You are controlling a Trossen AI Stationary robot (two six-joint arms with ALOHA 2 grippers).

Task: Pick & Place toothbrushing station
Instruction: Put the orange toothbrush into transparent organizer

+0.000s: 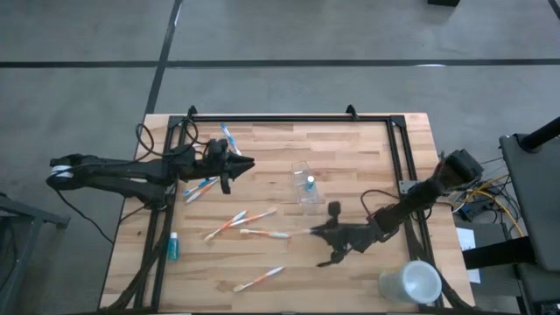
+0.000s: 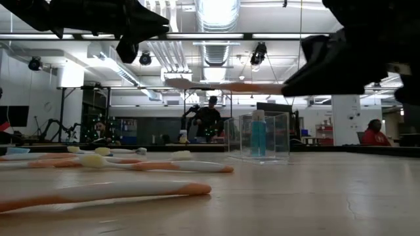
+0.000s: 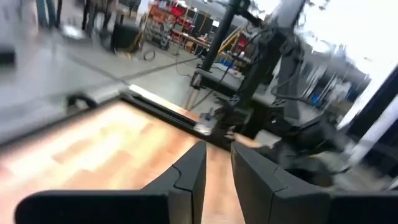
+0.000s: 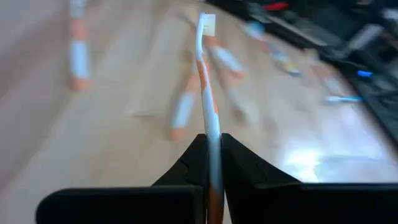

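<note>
My right gripper (image 4: pixel 213 149) is shut on a white and orange toothbrush (image 2: pixel 223 86) and holds it above the table's middle right (image 1: pixel 317 232). A clear plastic cup (image 1: pixel 306 185) stands upright on its base beyond it, with a blue tube (image 2: pixel 258 136) upright inside. More toothbrushes (image 1: pixel 241 220) lie flat on the wood, and blue-handled ones (image 1: pixel 201 185) lie near the left arm. A small blue tube (image 1: pixel 173 246) lies at the near left. My left gripper (image 3: pixel 217 162) hovers level over the far left (image 1: pixel 238 164), with a narrow gap between its fingers and nothing in it. My right gripper pinches the toothbrush's handle (image 4: pixel 212 124) between its two fingers, toward the end away from the bristles. The fingers come from the table's right, slanting a little down, and lie along the brush. The brush sticks out ahead of them, about level and clear of the table.
A larger opaque white cup (image 1: pixel 411 282) stands at the near right corner. A black frame (image 1: pixel 289 118) runs along the table's far edge and both sides. One more toothbrush (image 1: pixel 259 278) lies near the front edge. People stand in the room behind.
</note>
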